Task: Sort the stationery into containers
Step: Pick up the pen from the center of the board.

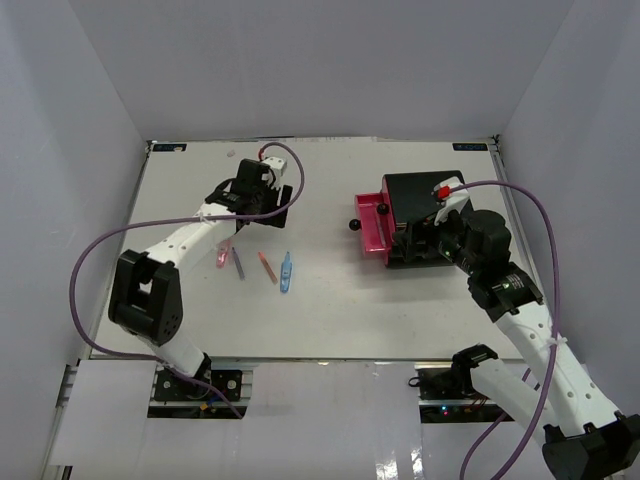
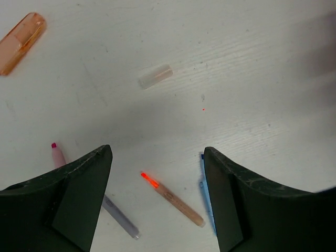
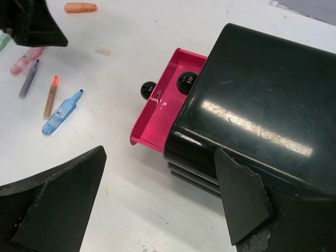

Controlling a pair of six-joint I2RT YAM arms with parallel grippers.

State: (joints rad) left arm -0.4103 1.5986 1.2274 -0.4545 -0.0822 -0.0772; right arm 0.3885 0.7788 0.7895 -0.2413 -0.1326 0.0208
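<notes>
Four items lie in a row left of centre: a pink pen (image 1: 221, 258), a grey-blue pen (image 1: 238, 262), a salmon pen (image 1: 267, 266) and a light-blue piece (image 1: 286, 271). My left gripper (image 1: 255, 195) hovers just behind them, open and empty. In its wrist view the salmon pen (image 2: 172, 198) lies between the fingers (image 2: 156, 152), and an orange piece (image 2: 21, 42) and a clear cap (image 2: 155, 76) lie beyond. The black cabinet (image 1: 425, 200) has one magenta drawer (image 1: 372, 225) pulled out, which looks empty (image 3: 157, 113). My right gripper (image 3: 160, 155) is open and empty over the cabinet's near side.
White walls enclose the table on three sides. The open drawer's black knob (image 1: 354, 226) sticks out toward the pens. A second knob (image 3: 186, 82) shows above the open drawer. A purple cable loops over each arm.
</notes>
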